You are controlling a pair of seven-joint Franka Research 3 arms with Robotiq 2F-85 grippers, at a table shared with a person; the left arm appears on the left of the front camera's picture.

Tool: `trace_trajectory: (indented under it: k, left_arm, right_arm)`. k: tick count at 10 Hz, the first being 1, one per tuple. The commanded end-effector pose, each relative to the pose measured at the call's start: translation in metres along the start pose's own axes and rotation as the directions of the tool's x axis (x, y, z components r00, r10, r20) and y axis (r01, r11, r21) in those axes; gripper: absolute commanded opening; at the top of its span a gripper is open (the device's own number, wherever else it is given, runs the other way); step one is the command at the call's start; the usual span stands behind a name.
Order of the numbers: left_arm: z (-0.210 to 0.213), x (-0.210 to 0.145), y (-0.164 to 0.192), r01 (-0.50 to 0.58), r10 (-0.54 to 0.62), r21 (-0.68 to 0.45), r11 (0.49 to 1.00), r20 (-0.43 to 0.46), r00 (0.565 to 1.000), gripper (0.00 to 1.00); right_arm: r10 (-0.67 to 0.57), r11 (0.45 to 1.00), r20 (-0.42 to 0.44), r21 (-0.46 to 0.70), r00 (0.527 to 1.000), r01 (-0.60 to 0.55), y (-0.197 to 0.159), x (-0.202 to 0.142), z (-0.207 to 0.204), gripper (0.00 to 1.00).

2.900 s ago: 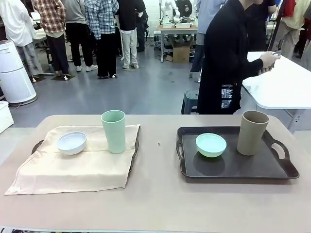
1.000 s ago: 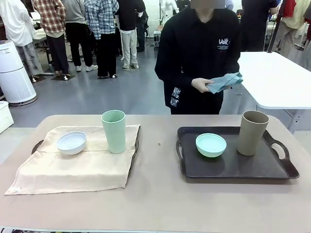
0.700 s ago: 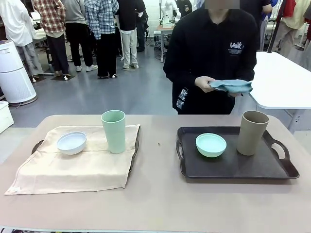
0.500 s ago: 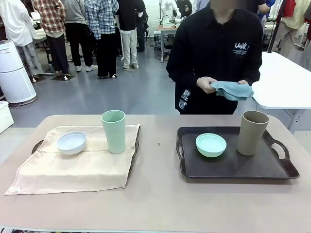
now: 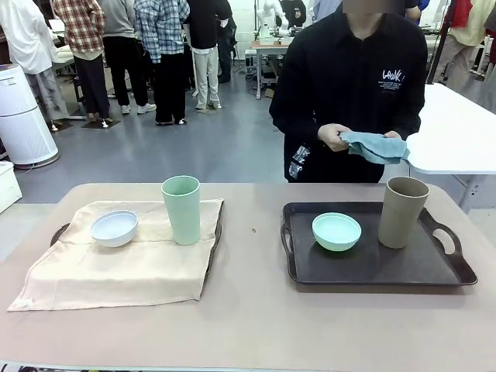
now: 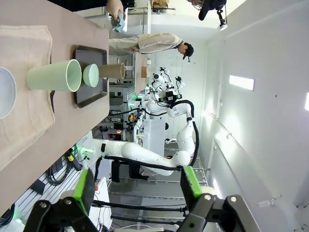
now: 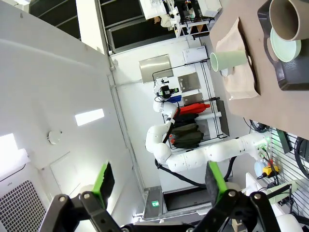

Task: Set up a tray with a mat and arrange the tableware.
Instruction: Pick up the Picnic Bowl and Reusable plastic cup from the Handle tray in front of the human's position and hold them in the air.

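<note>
Beige mat [image 5: 116, 271] covers the left tray [image 5: 57, 232] and hangs over its near edge onto the table [image 5: 248, 325]. The white bowl [image 5: 115, 227] and the mint cup [image 5: 181, 209] stand on it, near each other but apart. The right tray [image 5: 372, 267] has no mat; the mint bowl [image 5: 336, 231] and the tan cup [image 5: 402, 211] stand directly on its dark floor, the cup right of the middle.

At the far side, above this tray, the person holds a blue cloth [image 5: 377, 146]. One hand [image 5: 335, 137] is closed on its edge, and the other is mostly hidden behind the cloth, so its grip cannot be told. The left gripper [image 6: 139, 188] and the right gripper [image 7: 159, 183] hang well away from the table, jaws wide apart and empty.

The right tray probably needs the blue cloth under its dishes, so several things could go wrong. If the cloth is laid while the mint bowl and tan cup are on the tray, it can bunch against them. The tan cup is tall and narrow, so a push near its rim could tip it over the tray wall. If a gripper comes down to clear the tray while the hand reaches in, they may meet. On the left side, a pull on the overhanging mat would drag the white bowl and could topple the mint cup.
</note>
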State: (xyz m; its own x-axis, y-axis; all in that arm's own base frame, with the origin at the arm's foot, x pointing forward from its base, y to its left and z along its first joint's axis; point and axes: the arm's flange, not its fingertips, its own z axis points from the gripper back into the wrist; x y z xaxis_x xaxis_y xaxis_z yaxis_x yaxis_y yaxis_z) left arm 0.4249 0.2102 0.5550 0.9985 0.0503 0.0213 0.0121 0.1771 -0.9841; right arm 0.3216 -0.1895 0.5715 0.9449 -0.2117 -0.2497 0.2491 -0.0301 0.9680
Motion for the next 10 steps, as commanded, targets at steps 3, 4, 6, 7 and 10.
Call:
trace_trajectory:
  k: [3,4,6,7,10]
  left_arm:
    - [-0.0008,-0.0041,-0.0014,0.0,0.0,0.024,1.0,0.003,1.0,0.94]
    - [-0.0008,-0.0041,-0.0014,0.0,0.0,0.024,1.0,0.003,1.0,0.94]
    - [-0.0008,-0.0041,-0.0014,0.0,0.0,0.024,1.0,0.003,1.0,0.94]
    - [-0.0008,-0.0041,-0.0014,0.0,0.0,0.024,1.0,0.003,1.0,0.94]
    - [-0.0008,-0.0041,-0.0014,0.0,0.0,0.024,1.0,0.003,1.0,0.94]
  right_arm:
    - [0.01,1.0,-0.011,0.021,1.0,-0.01,0.0004,0.001,0.0006,1.0]
    - [0.01,1.0,-0.011,0.021,1.0,-0.01,0.0004,0.001,0.0006,1.0]
    - [0.01,1.0,-0.011,0.021,1.0,-0.01,0.0004,0.001,0.0006,1.0]
    - [0.01,1.0,-0.011,0.021,1.0,-0.01,0.0004,0.001,0.0006,1.0]
    - [0.01,1.0,-0.011,0.021,1.0,-0.01,0.0004,0.001,0.0006,1.0]
